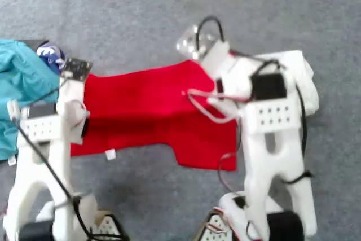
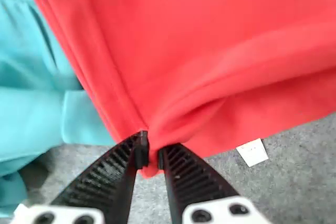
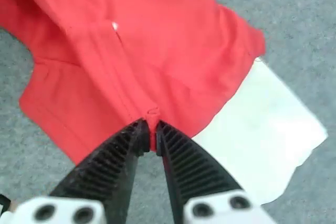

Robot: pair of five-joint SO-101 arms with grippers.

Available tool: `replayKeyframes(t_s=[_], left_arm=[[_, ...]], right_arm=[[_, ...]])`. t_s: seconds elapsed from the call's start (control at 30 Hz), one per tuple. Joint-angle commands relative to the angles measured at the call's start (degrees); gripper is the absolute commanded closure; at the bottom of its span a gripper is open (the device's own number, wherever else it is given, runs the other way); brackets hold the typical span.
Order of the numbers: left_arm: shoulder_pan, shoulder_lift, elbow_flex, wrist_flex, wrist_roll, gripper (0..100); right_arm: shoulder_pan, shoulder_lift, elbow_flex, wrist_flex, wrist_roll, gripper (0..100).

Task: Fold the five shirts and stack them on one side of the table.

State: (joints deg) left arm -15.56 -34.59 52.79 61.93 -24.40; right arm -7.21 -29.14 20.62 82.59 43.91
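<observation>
High view: we record a red shirt [image 1: 146,105] lying across the middle of the grey desk [image 1: 141,21], stretched between the two arms. A teal shirt [image 1: 20,77] lies bunched at the desk's left edge, just beside the red shirt's left end. A white shirt [image 1: 304,77] lies at the right, behind the right arm, and touches the red shirt's right end.

Left wrist view: we find the left hand [image 2: 149,153] clenched on a pinched fold at the red shirt's edge. The teal shirt lies close alongside, and a small white label [image 2: 252,152] sticks out from under the red cloth onto the desk.

Right wrist view: we find the right hand [image 3: 151,135] clenched on a raised pinch of the red shirt along a seam. Here the red shirt's edge overlaps the white shirt.
</observation>
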Motion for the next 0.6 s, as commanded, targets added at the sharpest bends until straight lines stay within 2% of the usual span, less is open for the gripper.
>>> replayKeyframes(t_s=[0.0,0.2,0.37,0.57], left_arm=[[2.33,-5.98,8.13,-3.87,-0.62,97],[7.16,-7.38,15.6,-6.51,-0.44,97],[2.86,-7.3,16.13,-6.42,-0.7,97],[0.57,-7.91,14.9,-6.24,-0.7,97]], right_arm=[[3.87,-5.23,9.45,-6.24,0.62,98.5],[6.68,-6.02,17.27,-8.62,3.16,98.5],[3.87,-6.11,22.02,-9.93,2.73,98.5],[5.89,-6.11,21.14,-10.37,3.16,98.5]])
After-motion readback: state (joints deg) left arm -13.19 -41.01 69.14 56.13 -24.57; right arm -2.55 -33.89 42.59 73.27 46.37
